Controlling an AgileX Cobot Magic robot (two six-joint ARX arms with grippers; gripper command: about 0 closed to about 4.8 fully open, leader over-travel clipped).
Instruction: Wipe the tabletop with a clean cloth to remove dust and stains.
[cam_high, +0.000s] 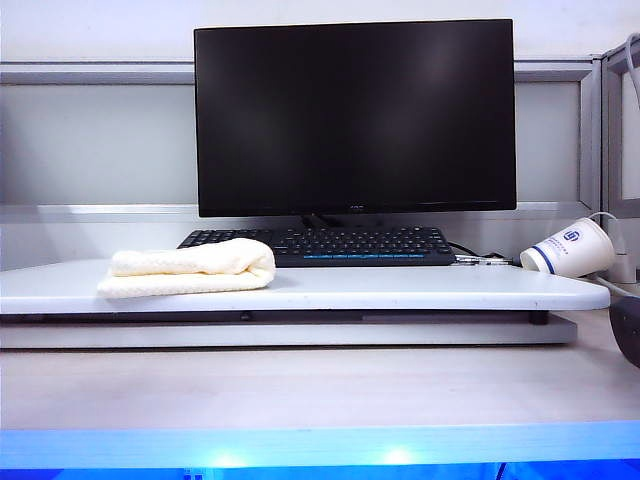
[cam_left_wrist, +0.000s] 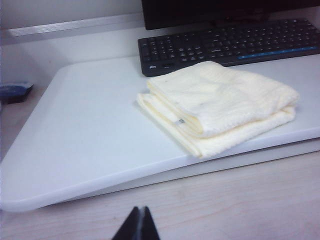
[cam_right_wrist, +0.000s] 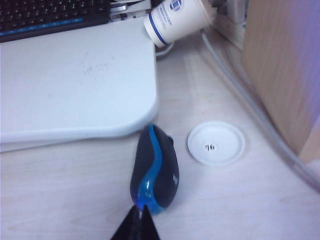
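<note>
Cloth (cam_high: 190, 268) sits folded on the left part of the tabletop (cam_high: 420, 288), just in front of the keyboard (cam_high: 330, 244). Left gripper (cam_left_wrist: 139, 222) pressed together, empty, over the lower desk (cam_left_wrist: 240, 200) short of the cloth. Right gripper (cam_right_wrist: 139, 222) pressed together, empty, above the mouse (cam_right_wrist: 155, 170) beside the tabletop corner.

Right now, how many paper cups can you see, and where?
1. The paper cup lies tipped on its side behind the right end of the tabletop, beyond the keyboard's right end. More could be hidden behind the monitor.
</note>
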